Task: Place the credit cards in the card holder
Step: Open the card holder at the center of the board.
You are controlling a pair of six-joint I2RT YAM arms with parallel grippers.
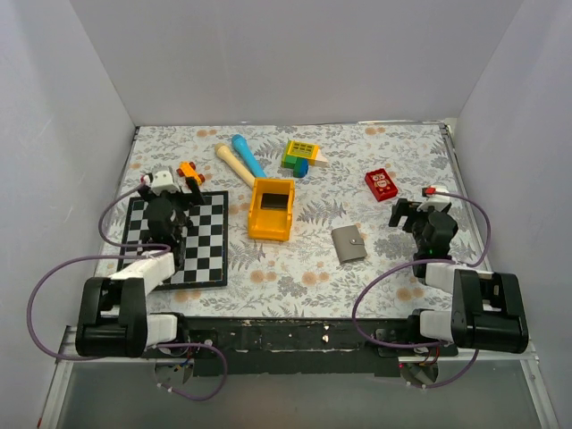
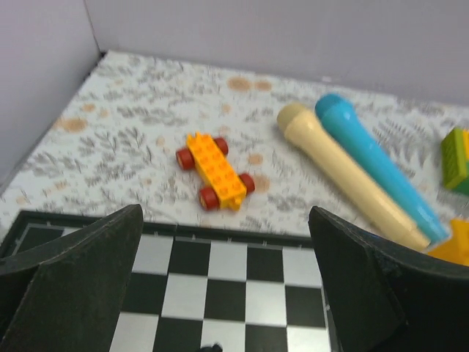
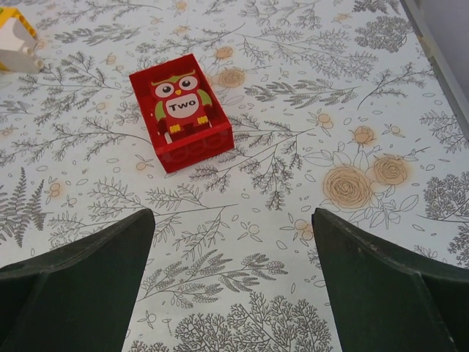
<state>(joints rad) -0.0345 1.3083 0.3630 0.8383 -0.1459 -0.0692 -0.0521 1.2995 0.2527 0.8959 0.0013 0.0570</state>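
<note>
The card holder [image 1: 349, 243], a small grey wallet with a snap tab, lies closed on the floral cloth right of centre. A flat black rectangle, the credit cards [image 1: 271, 200], lies inside the orange tray [image 1: 270, 225] at the middle of the table. My left gripper [image 1: 181, 198] [image 2: 226, 213] hangs open over the far edge of the chessboard, far left of both. To the right of the card holder my right gripper [image 1: 404, 213] [image 3: 233, 214] stands open above bare cloth. Neither wrist view shows the cards or the holder.
A chessboard [image 1: 201, 259] [image 2: 220, 271] lies under the left arm. Beyond it sit an orange toy car [image 1: 189, 172] [image 2: 215, 170], a cream stick [image 1: 234, 164] [image 2: 344, 172] and a blue stick [image 1: 248, 154] [image 2: 381, 165]. A red owl block [image 1: 382, 184] [image 3: 182, 110] lies ahead of the right gripper. White walls enclose the table.
</note>
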